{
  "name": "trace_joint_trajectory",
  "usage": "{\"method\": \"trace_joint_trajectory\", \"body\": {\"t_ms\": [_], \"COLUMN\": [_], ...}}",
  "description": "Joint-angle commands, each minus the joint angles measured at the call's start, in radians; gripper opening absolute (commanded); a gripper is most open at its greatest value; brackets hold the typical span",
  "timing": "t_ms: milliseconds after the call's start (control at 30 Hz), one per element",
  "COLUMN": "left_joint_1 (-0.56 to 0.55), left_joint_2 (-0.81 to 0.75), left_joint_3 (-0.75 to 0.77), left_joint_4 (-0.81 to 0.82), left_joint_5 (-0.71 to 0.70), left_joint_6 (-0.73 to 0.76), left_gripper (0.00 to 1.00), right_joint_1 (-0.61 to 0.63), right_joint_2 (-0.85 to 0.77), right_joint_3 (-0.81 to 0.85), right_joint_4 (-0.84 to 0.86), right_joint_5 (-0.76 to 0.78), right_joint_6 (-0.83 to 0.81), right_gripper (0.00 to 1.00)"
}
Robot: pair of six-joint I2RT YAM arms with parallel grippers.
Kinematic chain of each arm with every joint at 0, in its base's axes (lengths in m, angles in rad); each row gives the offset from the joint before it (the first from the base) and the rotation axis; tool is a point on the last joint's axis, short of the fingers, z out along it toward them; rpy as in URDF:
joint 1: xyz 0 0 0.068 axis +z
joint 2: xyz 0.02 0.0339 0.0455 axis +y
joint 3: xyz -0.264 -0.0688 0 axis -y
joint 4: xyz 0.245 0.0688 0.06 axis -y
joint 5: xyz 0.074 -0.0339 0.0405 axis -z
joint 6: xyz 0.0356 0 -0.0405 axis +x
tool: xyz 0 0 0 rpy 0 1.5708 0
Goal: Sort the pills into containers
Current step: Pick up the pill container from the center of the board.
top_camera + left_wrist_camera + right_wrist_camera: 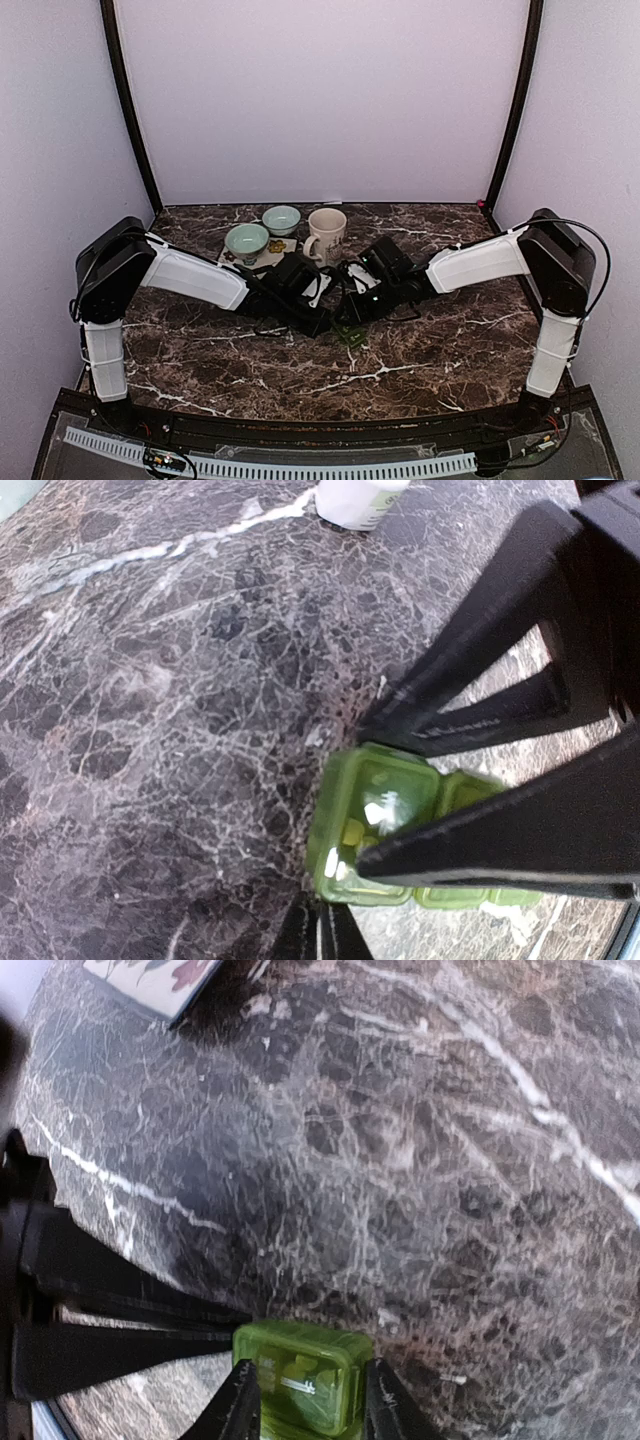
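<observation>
1. Where the two arms meet in mid-field, the dark marbled tabletop (450,350) carries everything; the arm bases sit at its near edge.
2. On the right, the right end effector (310,1368) has one finger along each long side of the pill box (305,1388), apparently touching. Cannot tell whether it is grasping the box or merely bracketing it.
3. On the left, the left end effector (320,912) is clenched, fingertips almost together with nothing between them. The tips lie just beside the near corner of the box's end compartment.
4. A white mug (327,235) stands upright at the far side, handle to the left.
5. Two pale-green bowls: the near bowl (246,240) is left of the mug, and the far bowl (281,218) is just behind it.
6. A flat tile (284,246) lies between the near bowl and the mug.
7. The pill box is a translucent green strip lying flat on the tabletop between the two end effectors, nearer than the mug.
   - Its long axis runs parallel to the right fingers.
   - One end points at the left end effector; the rest runs back under the right wrist.
   - Pale and yellowish bits show through the end lid.
   - From the top camera only a green sliver shows.
</observation>
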Motion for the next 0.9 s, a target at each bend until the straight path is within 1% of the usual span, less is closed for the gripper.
{"method": "trace_joint_trajectory", "body": {"t_ms": [0, 167, 367, 667, 867], "left_joint_1": [-0.005, -0.006, -0.007, -0.008, -0.008], "left_joint_2": [-0.033, -0.005, 0.001, -0.006, -0.019], "left_joint_3": [0.024, 0.06, 0.066, 0.061, 0.053], "left_joint_4": [0.07, 0.06, 0.06, 0.053, 0.041], "left_joint_5": [0.025, 0.032, 0.047, 0.048, 0.001], "left_joint_6": [-0.021, -0.011, -0.006, 0.006, 0.009], "left_gripper": [0.07, 0.07, 0.06, 0.06, 0.06], "right_joint_1": [0.027, 0.008, -0.001, -0.006, -0.013], "right_joint_2": [0.046, 0.018, 0.019, 0.053, 0.059], "right_joint_3": [-0.087, -0.104, -0.099, -0.097, -0.118], "right_joint_4": [-0.249, -0.23, -0.228, -0.226, -0.219], "right_joint_5": [-0.024, -0.063, -0.066, -0.068, -0.088], "right_joint_6": [0.006, 0.02, 0.023, 0.04, 0.036], "right_gripper": [0.35, 0.43, 0.43, 0.41, 0.33]}}
